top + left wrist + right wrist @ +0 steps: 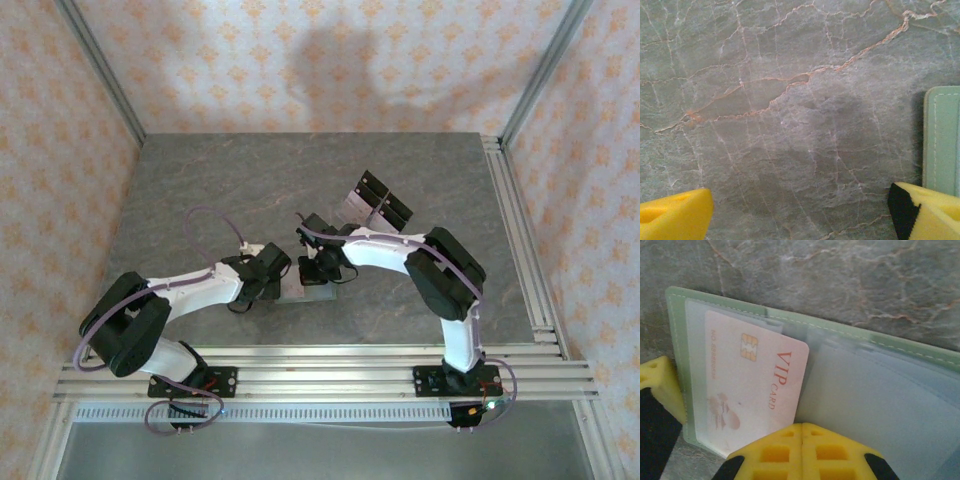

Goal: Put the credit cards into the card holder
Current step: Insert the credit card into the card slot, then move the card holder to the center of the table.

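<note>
The card holder (815, 327) lies open on the marble, sage green with clear inner pockets. One pale pink credit card (750, 385), printed "VIP CARD", sits in its left pocket. My right gripper (802, 432) is shut, its tips resting on the holder's inside just beside the card's lower right corner, with nothing between them. My left gripper (800, 220) is open over bare marble, and its right finger (927, 210) sits at the holder's green edge (942, 140). From above, both grippers (268, 272) (322, 268) meet over the holder (300, 291) at mid-table.
A clear stand with black panels (375, 200) stands just behind the right gripper. Aluminium rails (520, 230) run along the table's right and near edges. Patterned walls enclose the table.
</note>
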